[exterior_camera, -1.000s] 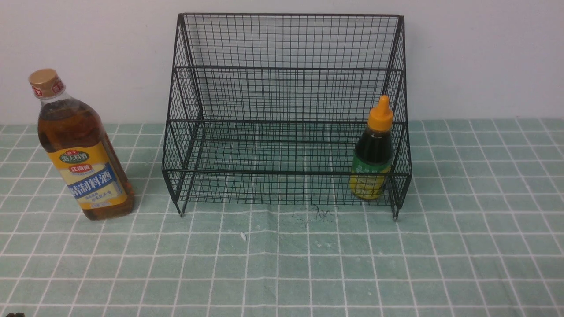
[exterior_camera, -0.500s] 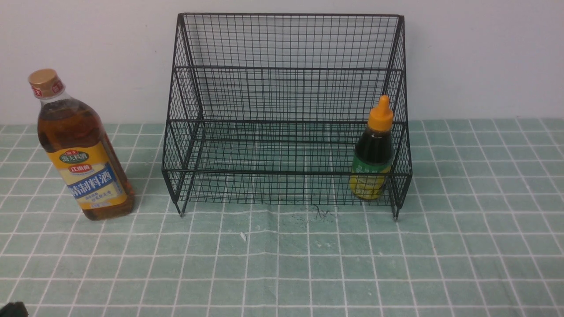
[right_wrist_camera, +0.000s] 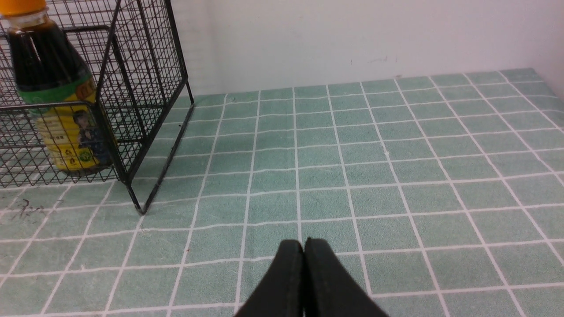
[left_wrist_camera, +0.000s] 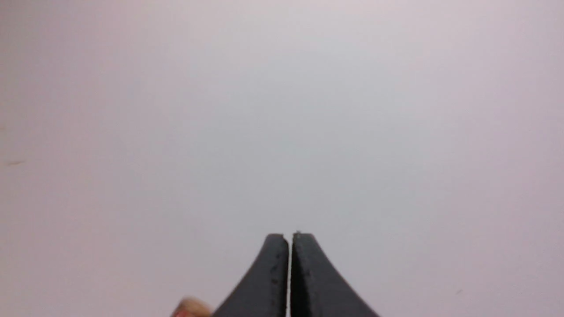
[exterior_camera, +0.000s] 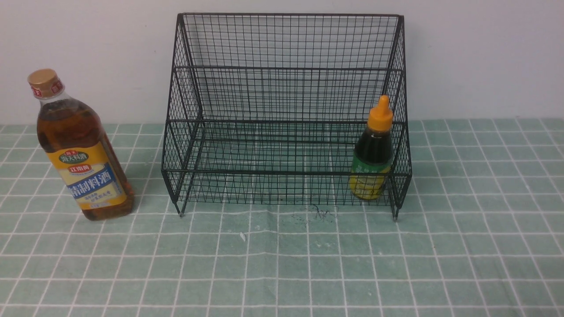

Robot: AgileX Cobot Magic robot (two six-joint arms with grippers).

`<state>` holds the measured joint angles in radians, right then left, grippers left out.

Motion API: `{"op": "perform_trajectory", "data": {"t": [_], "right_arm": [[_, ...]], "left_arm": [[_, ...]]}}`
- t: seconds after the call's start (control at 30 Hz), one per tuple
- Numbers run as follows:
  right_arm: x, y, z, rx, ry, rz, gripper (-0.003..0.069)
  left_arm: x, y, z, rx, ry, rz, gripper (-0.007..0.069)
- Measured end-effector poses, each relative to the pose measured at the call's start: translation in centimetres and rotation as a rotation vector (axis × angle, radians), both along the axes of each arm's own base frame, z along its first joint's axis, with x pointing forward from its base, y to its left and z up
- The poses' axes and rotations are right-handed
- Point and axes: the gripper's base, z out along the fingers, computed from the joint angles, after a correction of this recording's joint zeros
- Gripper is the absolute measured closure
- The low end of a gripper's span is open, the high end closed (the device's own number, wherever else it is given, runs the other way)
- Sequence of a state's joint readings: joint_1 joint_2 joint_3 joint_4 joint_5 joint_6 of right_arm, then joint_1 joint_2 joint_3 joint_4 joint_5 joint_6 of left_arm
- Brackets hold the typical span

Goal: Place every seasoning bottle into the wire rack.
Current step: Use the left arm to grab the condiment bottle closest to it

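Observation:
The black wire rack [exterior_camera: 286, 70] stands at the back middle of the table. The small dark bottle [exterior_camera: 372, 152] with the orange cap stands upright in the rack's lower tier at its right end; it also shows in the right wrist view [right_wrist_camera: 57, 101]. The tall amber bottle [exterior_camera: 79, 149] with the gold cap stands on the table left of the rack. My left gripper [left_wrist_camera: 289, 235] is shut and empty, facing the plain wall, with a blurred bit of the gold cap [left_wrist_camera: 189, 307] beside it. My right gripper [right_wrist_camera: 304, 241] is shut and empty, low over the cloth right of the rack. Neither gripper shows in the front view.
A green checked cloth [exterior_camera: 282, 264] covers the table. A white wall [exterior_camera: 484, 57] stands behind the rack. Dark scribble marks [exterior_camera: 317, 213] and a small white scrap [exterior_camera: 243, 236] lie on the cloth in front of the rack.
A dark part at the front view's bottom left corner, seen half a second ago, has moved out of view. The bottles and the rack have not moved.

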<state>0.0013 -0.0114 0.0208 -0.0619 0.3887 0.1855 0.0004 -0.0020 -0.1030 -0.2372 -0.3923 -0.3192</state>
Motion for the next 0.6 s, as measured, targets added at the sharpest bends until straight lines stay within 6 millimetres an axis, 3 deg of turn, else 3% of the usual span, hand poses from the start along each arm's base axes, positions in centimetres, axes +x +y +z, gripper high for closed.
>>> {"op": "perform_trajectory", "data": {"t": [0.07, 0.1, 0.23, 0.27, 0.37, 0.4, 0.6], "right_arm": [[0.0, 0.0, 0.0, 0.000, 0.000, 0.000, 0.0673], [0.0, 0.0, 0.0, 0.000, 0.000, 0.000, 0.0673], [0.0, 0.0, 0.0, -0.002, 0.000, 0.001, 0.0673], [0.0, 0.0, 0.0, -0.002, 0.000, 0.001, 0.0673], [0.0, 0.0, 0.0, -0.003, 0.000, 0.001, 0.0673], [0.0, 0.0, 0.0, -0.003, 0.000, 0.001, 0.0673], [0.0, 0.0, 0.0, -0.003, 0.000, 0.001, 0.0673]], "left_arm": [[0.4, -0.5, 3.0, 0.082, 0.100, -0.017, 0.0631], [0.5, -0.5, 3.2, 0.091, 0.112, -0.017, 0.0631], [3.9, -0.8, 6.1, 0.273, 0.403, 0.013, 0.0631], [4.3, -0.8, 6.1, 0.279, 0.424, 0.013, 0.0631], [8.2, -0.7, 7.2, 0.386, 0.538, 0.037, 0.0624], [8.4, -0.7, 7.3, 0.391, 0.542, 0.038, 0.0623], [15.7, -0.9, 8.1, 0.439, 0.626, 0.016, 0.0487]]}}
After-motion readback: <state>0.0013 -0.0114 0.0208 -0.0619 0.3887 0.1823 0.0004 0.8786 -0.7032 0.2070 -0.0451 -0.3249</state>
